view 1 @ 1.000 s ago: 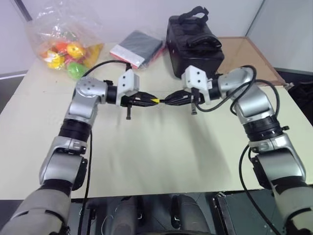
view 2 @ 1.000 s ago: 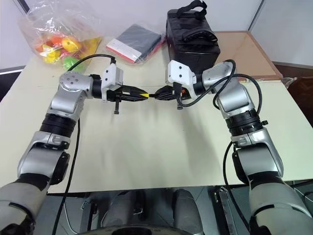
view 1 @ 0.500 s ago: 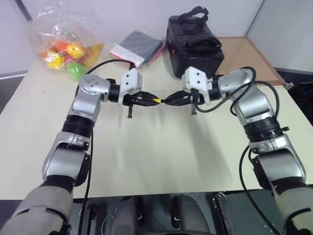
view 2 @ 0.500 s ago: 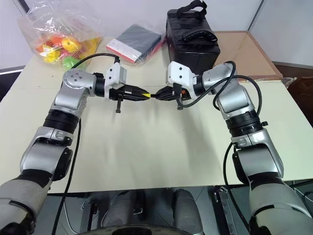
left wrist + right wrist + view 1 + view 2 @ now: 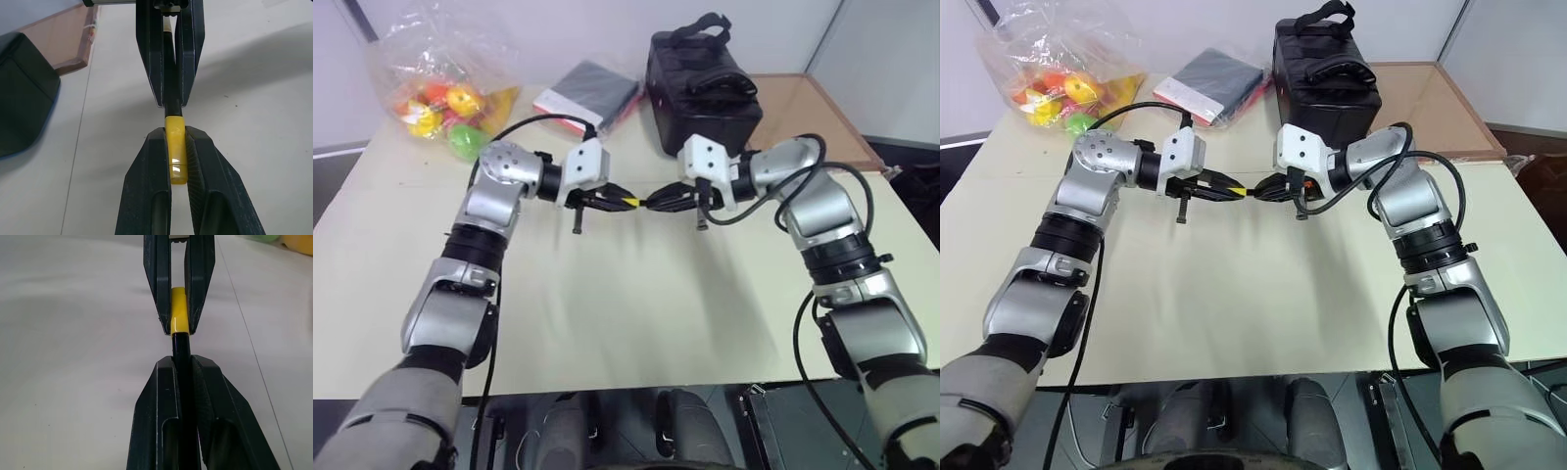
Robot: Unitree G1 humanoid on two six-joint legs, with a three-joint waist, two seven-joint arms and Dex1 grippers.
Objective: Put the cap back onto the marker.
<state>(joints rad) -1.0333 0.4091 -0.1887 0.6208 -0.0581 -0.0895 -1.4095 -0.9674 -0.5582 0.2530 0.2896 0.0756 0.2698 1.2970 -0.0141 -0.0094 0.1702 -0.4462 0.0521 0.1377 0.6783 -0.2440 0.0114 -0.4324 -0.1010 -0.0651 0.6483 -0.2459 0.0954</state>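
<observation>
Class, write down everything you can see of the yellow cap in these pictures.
The cap is a small, short tube of glossy bright yellow plastic. It is pinched between the two black fingers of the left gripper, held above the pale table and lying roughly level. Its open end meets the slim black marker, which the right gripper holds in line with it; how far it is seated cannot be told.
</observation>
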